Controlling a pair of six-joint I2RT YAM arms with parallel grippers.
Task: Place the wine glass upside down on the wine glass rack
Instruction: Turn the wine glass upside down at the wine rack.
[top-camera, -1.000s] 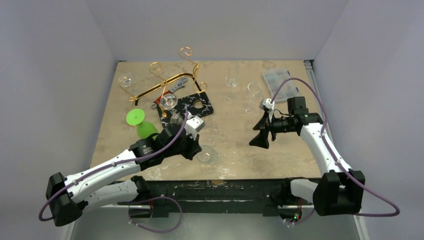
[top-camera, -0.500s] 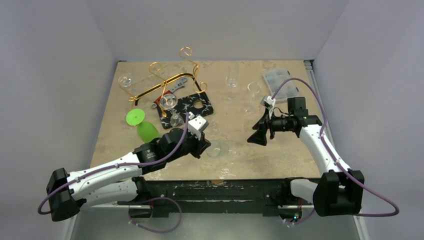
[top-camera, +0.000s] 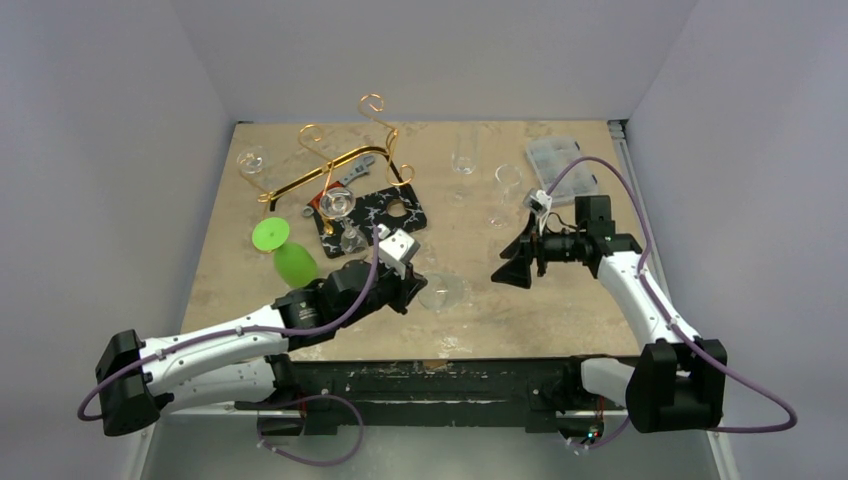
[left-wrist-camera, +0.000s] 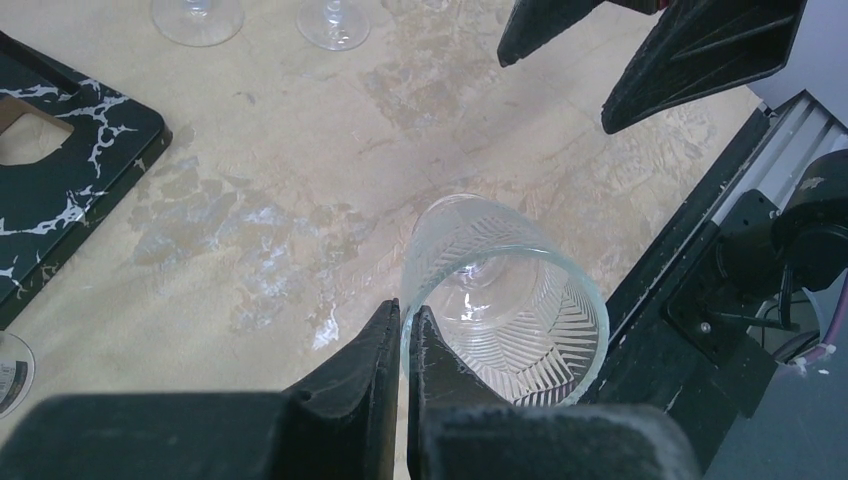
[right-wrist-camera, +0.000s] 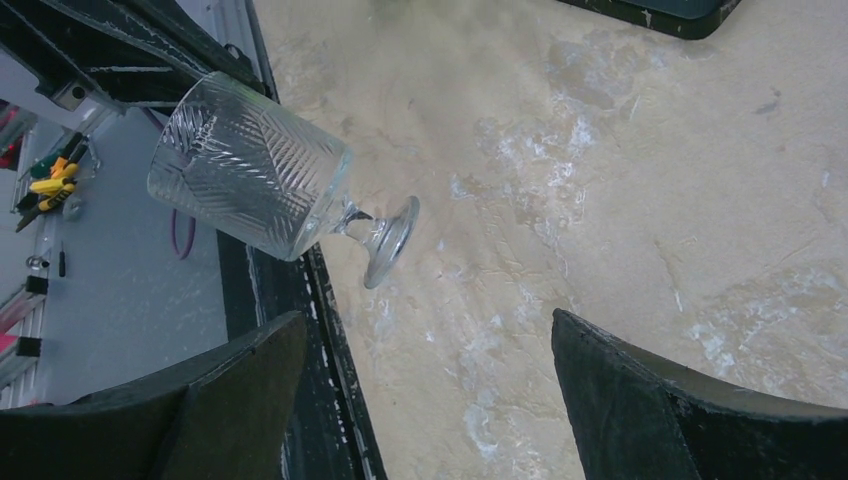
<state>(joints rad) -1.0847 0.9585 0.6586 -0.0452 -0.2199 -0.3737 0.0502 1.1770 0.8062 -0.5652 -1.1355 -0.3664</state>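
Observation:
A clear cut-pattern wine glass (top-camera: 443, 292) hangs tilted above the table's front middle. My left gripper (top-camera: 414, 288) is shut on its rim. In the left wrist view one finger sits inside the bowl and one outside (left-wrist-camera: 403, 312), with the wine glass (left-wrist-camera: 505, 300) opening toward the camera. My right gripper (top-camera: 510, 268) stands open to the glass's right, pointing left at it. In the right wrist view the wine glass (right-wrist-camera: 250, 180) lies ahead of the right gripper (right-wrist-camera: 428, 315), foot toward me. The gold wire wine glass rack (top-camera: 296, 183) stands at the back left.
A black white-veined board (top-camera: 375, 210) lies by the rack with a clear glass (top-camera: 337, 203) on it. A green glass (top-camera: 283, 250) stands upside down to the left. Clear glasses (top-camera: 463, 155) and a plastic box (top-camera: 553, 155) sit at the back right. A wrench (top-camera: 355, 170) rests near the rack.
My left arm has carried the wine glass to the right, toward the table's middle. The right gripper has edged left toward it and stayed open.

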